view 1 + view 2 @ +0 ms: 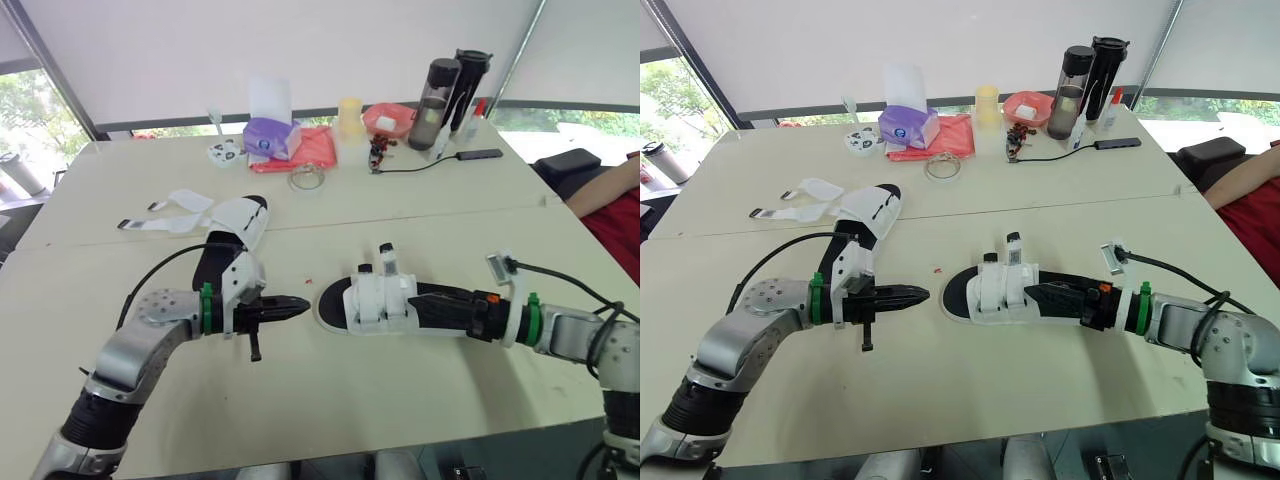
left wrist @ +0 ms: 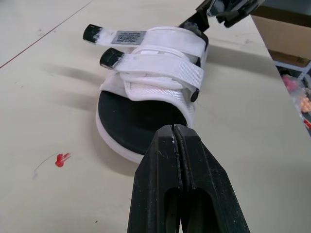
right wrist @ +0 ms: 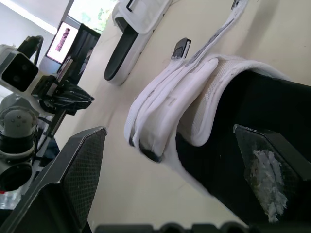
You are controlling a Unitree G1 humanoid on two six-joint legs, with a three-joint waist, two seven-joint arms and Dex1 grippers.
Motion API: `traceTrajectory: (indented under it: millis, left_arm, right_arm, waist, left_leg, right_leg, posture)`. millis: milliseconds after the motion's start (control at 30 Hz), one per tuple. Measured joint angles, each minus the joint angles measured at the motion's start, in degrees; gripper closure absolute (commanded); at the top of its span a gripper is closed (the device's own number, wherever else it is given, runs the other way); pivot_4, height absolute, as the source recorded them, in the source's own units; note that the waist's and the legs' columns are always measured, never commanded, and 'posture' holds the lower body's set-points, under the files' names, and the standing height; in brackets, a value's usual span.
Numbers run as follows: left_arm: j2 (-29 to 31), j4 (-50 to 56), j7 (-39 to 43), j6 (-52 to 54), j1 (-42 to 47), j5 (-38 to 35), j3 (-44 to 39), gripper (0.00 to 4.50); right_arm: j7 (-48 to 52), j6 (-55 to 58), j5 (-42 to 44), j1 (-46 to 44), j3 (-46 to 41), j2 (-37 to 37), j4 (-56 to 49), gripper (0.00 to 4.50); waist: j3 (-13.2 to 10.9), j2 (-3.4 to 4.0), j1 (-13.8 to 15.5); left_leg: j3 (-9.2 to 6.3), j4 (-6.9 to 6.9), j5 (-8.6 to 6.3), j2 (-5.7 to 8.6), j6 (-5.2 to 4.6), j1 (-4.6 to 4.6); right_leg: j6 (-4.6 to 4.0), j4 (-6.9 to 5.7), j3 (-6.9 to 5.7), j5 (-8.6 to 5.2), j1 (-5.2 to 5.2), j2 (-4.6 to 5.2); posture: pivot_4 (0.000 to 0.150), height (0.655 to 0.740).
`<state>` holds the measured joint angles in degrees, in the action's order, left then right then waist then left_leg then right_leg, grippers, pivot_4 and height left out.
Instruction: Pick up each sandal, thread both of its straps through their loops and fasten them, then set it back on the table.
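Left claw [image 1: 296, 308] and right claw [image 1: 432, 303] at either end of a white-strapped, black-soled sandal [image 1: 366, 300].
Left one is pressed together and empty, near the toe; right one is spread over the heel end. It lies flat on the cream desk [image 1: 400, 400], straps folded across; beyond lies a second white sandal [image 1: 238, 228], straps loose.

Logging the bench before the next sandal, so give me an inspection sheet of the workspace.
Surface: beige table, one red speck near the middle.
Job's things: near sandal lies flat, both straps fastened across; far sandal has straps loose, spread on the table.
Clutter: tissue box, red cloth, yellow cup, red bowl, two dark bottles along the far edge.
Grippers: left gripper shut, pointing at near sandal's toe, apart; right gripper open at its heel.
Cables: black cable off the left arm; thin cable to a dark hub.
Surroundings: windows; a person's arm at the right.
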<state>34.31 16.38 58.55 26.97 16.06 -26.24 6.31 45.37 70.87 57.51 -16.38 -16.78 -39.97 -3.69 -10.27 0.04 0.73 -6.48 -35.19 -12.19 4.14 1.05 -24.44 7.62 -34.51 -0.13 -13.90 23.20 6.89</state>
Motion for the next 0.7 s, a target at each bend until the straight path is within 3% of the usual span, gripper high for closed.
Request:
traceTrajectory:
  millis: [167,200,267,367,500,533,700]
  left_arm:
    - [-0.7,0.01,-0.59,-0.3,0.02,0.76,1.22,4.5]
    - [-0.7,0.01,-0.62,-0.37,0.04,0.76,1.23,4.5]
    - [-0.66,0.04,-0.58,-0.44,0.05,0.78,1.25,4.5]
    - [0.01,0.2,-0.11,-0.61,-0.12,0.86,1.32,4.5]
    - [0.35,0.21,-0.04,-1.45,-1.03,1.43,1.42,4.5]
    - [0.32,0.21,-0.06,-1.53,-1.16,1.64,1.58,4.5]
    - [-0.04,0.17,-0.13,-1.56,-1.13,2.01,1.95,4.5]
  right_arm:
    - [0.58,0.12,-0.59,-3.49,3.51,2.39,4.16,0.03]
    - [0.7,0.07,-0.7,-4.12,4.17,3.01,4.62,0.26]
    - [0.92,0.16,-0.94,-4.64,5.34,3.71,5.09,0.88]
    - [1.12,1.29,-0.79,-4.94,5.75,4.63,5.13,2.52]
    - [1.21,1.4,-0.44,-5.43,5.75,5.25,4.94,4.32]
    - [1.0,1.39,-0.44,-5.7,5.73,5.46,4.88,4.49]
    - [-2.16,1.08,-0.48,-5.62,3.72,7.63,4.34,4.49]
  waist:
    - [-0.02,-0.01,-0.04]
    - [-0.03,0.0,-0.04]
    - [-0.03,0.01,-0.06]
    - [-0.03,0.01,-0.04]
    - [-0.02,-0.01,-0.07]
    - [-0.01,-0.06,-0.21]
    - [-0.02,-0.08,-0.23]
  left_leg:
    - [-0.01,-0.01,0.01,0.0,0.01,0.01]
    - [0.0,-0.01,0.01,0.0,0.02,0.01]
    - [0.0,-0.01,0.01,0.0,0.02,0.01]
    - [0.0,-0.01,0.01,0.0,0.02,0.01]
    - [-0.01,-0.04,0.02,0.0,0.02,0.03]
    - [0.01,-0.06,0.02,0.0,0.03,0.05]
    - [0.0,-0.15,0.06,-0.02,0.09,0.07]
  right_leg:
    - [0.03,-0.03,0.01,0.02,0.01,-0.02]
    - [0.03,-0.04,0.01,0.02,0.02,-0.02]
    - [0.05,-0.05,0.02,0.03,0.02,-0.02]
    - [0.05,-0.06,0.02,0.03,0.02,-0.02]
    - [0.05,-0.07,0.02,0.03,-0.01,-0.03]
    - [0.01,-0.09,0.03,0.05,-0.01,-0.04]
    - [-0.08,-0.29,0.07,0.07,0.03,-0.06]
  posture:
    - [0.15,0.74]
    - [0.15,0.74]
    - [0.15,0.74]
    - [0.15,0.74]
    - [0.15,0.74]
    - [0.15,0.74]
    - [0.15,0.74]
